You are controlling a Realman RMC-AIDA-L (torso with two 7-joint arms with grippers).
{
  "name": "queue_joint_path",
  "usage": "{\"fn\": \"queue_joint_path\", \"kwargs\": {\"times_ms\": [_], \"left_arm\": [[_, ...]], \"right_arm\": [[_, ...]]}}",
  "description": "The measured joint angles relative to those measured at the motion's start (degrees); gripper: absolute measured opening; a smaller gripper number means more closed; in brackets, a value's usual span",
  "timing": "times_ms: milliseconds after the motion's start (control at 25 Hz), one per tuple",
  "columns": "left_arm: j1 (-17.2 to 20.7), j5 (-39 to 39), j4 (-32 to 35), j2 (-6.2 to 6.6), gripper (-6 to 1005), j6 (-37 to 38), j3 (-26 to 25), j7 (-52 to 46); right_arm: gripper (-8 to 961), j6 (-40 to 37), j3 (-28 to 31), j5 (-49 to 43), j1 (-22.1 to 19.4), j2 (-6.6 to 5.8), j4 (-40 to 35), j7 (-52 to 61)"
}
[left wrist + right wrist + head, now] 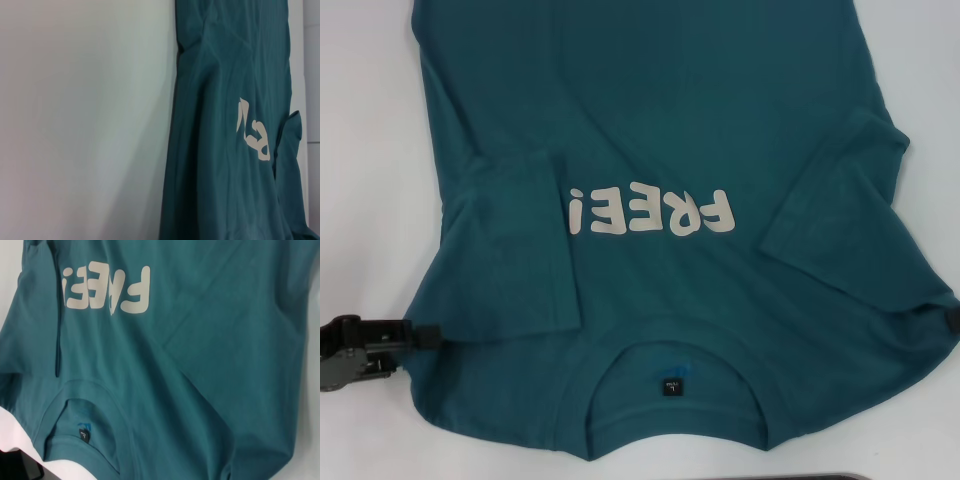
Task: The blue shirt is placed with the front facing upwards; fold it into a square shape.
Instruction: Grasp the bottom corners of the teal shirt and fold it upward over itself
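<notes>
Our left claw (425, 337) sits at about eight o'clock in the head view, right at the edge of the blue shirt (660, 130) near its shoulder, and we cannot tell whether it has closed on the cloth or merely touches it. Our right claw (952, 322) shows only as a dark sliver at four o'clock, against the other shoulder edge, and it is closed, most likely on the cloth. We judge both are stationed at the shoulders so the two corners can be lifted together and carried over evenly.

Spread front-up on the white table (365, 120), the shirt fills most of the view, collar (675, 362) at six o'clock towards us and hem running off at twelve. Both sleeves already lie folded inward over the body, flanking the cream lettering (650, 213), which narrows the shirt to a strip. From this we judge that the folding of the length remains
</notes>
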Motion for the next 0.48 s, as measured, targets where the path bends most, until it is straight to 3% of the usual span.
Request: {"fn": "queue_joint_path", "kwargs": {"times_ms": [120,480], "left_arm": [[-0.03,0.02,0.0,0.01,474,-0.16,-0.15,-0.21],[-0.07,0.02,0.01,0.17,277,-0.48,-0.44,-0.45]], "right_arm": [[25,-0.03,0.03,0.0,0.02,0.0,0.0,-0.07],[25,-0.07,0.04,0.0,0.05,0.0,0.01,-0.16]]}}
